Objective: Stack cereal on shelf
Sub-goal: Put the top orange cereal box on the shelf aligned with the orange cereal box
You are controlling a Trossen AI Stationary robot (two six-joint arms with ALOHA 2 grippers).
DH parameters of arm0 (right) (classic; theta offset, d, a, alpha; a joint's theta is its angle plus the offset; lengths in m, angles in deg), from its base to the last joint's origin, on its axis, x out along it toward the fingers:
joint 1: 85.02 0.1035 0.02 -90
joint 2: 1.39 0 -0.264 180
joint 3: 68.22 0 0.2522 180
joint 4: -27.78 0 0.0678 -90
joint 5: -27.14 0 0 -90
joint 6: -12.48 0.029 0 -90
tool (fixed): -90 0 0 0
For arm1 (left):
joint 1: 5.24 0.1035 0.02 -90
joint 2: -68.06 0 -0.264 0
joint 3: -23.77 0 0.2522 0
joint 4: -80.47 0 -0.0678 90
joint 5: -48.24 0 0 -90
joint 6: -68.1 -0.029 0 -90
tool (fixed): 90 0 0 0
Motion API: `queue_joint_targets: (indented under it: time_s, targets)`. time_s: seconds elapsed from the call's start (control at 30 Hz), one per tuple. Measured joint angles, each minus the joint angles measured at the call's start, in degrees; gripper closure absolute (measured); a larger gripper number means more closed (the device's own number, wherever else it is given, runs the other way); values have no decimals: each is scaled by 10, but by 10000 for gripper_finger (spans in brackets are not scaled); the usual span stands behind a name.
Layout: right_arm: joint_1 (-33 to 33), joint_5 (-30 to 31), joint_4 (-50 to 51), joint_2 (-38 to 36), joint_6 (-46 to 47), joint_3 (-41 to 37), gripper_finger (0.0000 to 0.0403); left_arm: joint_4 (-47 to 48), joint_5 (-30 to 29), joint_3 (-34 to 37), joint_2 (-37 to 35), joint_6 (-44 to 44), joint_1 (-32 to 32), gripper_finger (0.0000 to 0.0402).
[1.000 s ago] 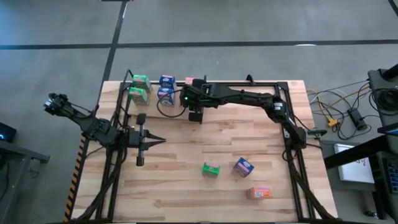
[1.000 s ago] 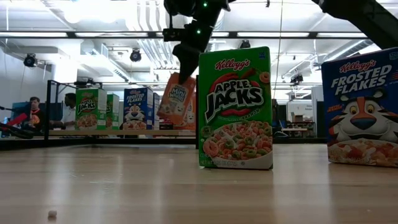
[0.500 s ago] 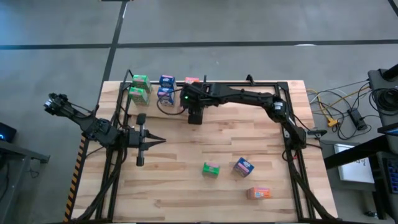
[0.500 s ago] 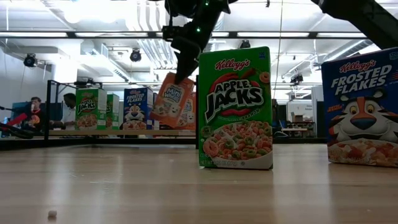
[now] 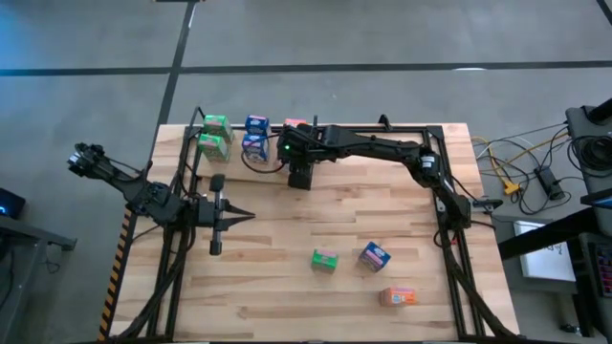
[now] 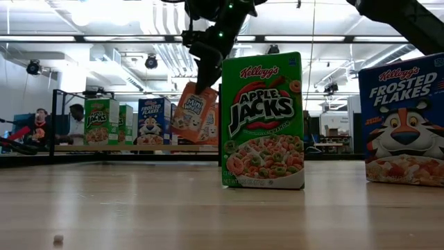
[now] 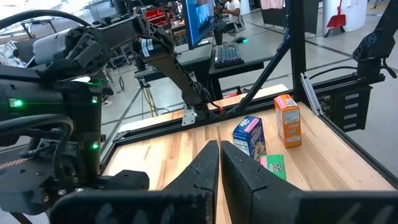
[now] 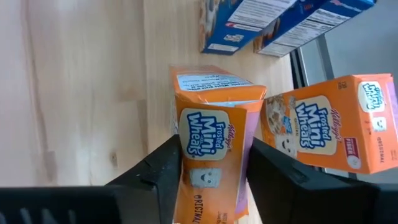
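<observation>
Swung a touch to the side and tipped further since a second ago: held orange box (image 6: 193,112), slanted under the right gripper (image 6: 201,83).

Nearest, on the bare tabletop (image 5: 268,277): lone orange box (image 5: 399,296) by the near right corner. Just beyond it, well apart from the rest: green box (image 6: 262,119) and blue box (image 6: 402,121), both upright and close to each other.

Further in, at the left side of the table: left gripper (image 5: 247,216), fingers pressed together, nothing between them, pointing across the table.

Further still, near the far edge: right gripper clamped on the held orange box, one dark finger (image 8: 158,174) against each broad side. Hard to tell whether the lower end of that box touches the wood. Just beside it, second orange box (image 8: 323,124), not touching.

At the back, on the shelf (image 6: 76,148): two shelved green boxes (image 5: 214,137) one behind the other at the left, then two shelved blue boxes (image 5: 255,137) next to them, upright.
</observation>
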Motion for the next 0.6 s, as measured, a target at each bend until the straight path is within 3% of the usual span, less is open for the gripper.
queue_joint_targets:
  time_s: [0.3,0.6]
  targets:
    - [-1,0,-7,0,13,0,192,0,0,0,0,1,0,401]
    - [0,-1,-12,-25,8,0,182,0,0,0,0,2,0,401]
